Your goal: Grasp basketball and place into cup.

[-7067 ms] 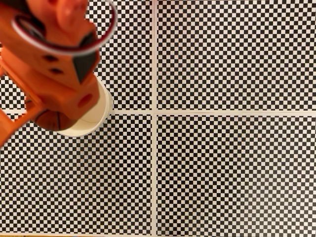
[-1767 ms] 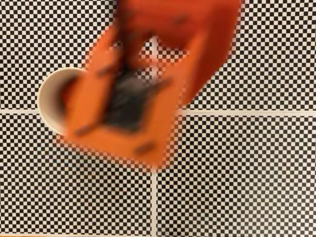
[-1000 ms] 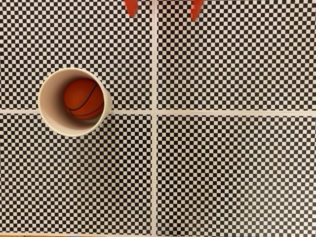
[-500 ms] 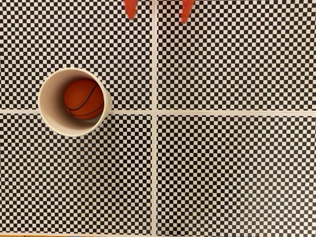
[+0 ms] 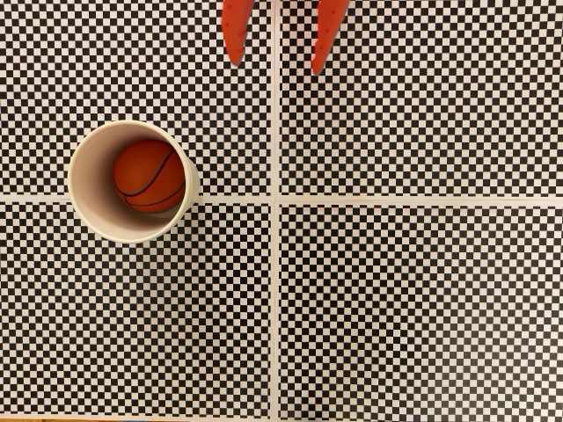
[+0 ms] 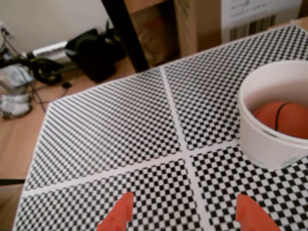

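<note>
The orange basketball (image 5: 149,175) with black seams lies inside the cream-white cup (image 5: 88,189), which stands upright on the left of the checkered mat in the fixed view. In the wrist view the cup (image 6: 262,139) is at the right edge with the basketball (image 6: 285,118) partly visible over its rim. My gripper (image 5: 275,63) comes in from the top edge of the fixed view, open, its two orange fingers (image 5: 235,35) apart and holding nothing, well clear of the cup. The wrist view has the gripper (image 6: 184,208) at the bottom edge, fingertips (image 6: 120,214) spread wide.
A black-and-white checkered mat (image 5: 413,299) with white dividing lines covers the table. Beyond the mat's far edge in the wrist view are a black post (image 6: 124,33), cardboard boxes (image 6: 202,24), a dark bag (image 6: 94,50) and cables (image 6: 19,72) on the wooden floor.
The arm left the cup with the basketball inside and pulled back to the top edge. Over the last second the open fingers have reached a little further down into view.
</note>
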